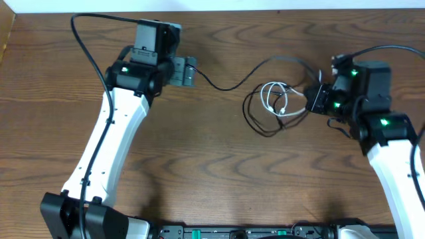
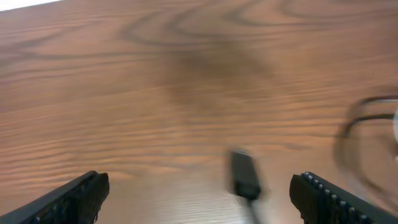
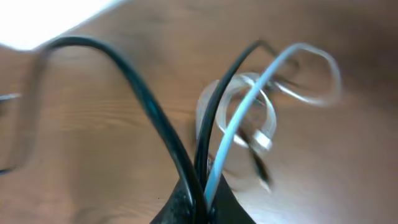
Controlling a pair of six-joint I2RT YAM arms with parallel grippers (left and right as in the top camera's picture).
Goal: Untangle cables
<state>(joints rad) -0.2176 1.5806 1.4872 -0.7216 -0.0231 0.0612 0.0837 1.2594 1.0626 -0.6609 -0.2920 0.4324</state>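
Black and white cables (image 3: 149, 118) are being pinched by the right gripper (image 3: 199, 210). The left gripper (image 2: 199, 190) is being held spread wide.

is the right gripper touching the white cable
Touching. The right wrist view shows the white cable pinched, with the black cable, in the shut right gripper.

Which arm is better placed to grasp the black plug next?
Left, probably: the left gripper is open with the black plug between its fingers; the right gripper is shut on the cables.
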